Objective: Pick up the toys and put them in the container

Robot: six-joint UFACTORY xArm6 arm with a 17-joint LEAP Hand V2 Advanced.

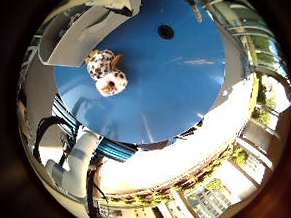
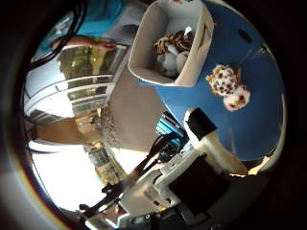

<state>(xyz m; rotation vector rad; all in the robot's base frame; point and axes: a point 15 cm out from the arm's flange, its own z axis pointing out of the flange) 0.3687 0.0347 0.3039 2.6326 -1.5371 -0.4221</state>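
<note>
Round blue desk (image 1: 177, 81) filled much of the little-finger-side view, with a dark hole (image 1: 166, 31) in its top.

One spotted plush toy (image 1: 107, 72), white with brown spots and some orange at the face end, lay on the bare blue surface. It was apart from the container and nothing touched it. Same toy showed in the thumb-side view, just beside the container's outer wall.

Container (image 2: 144, 45) was a pale fabric bin with an open top. It stood on the desk near the desk's edge. Inside it sat a striped orange and black plush toy (image 2: 173, 42) on top of a white plush toy (image 2: 168, 61), both fully within the walls.

Hand (image 2: 211, 143) showed only as white and black parts reaching in from the thumb-side view's edge, with one black-tipped white finger extended over the desk edge. It held nothing and was well clear of the spotted toy and of the bin. That visible finger looked straight, so the hand read as released, not clenched. The other fingers were not visible enough to judge.

Little-finger-side view also showed a white part of the hand or arm (image 1: 79, 159) beyond the desk rim, touching no toy.

Background behind the desk was windows and buildings outside.
</note>
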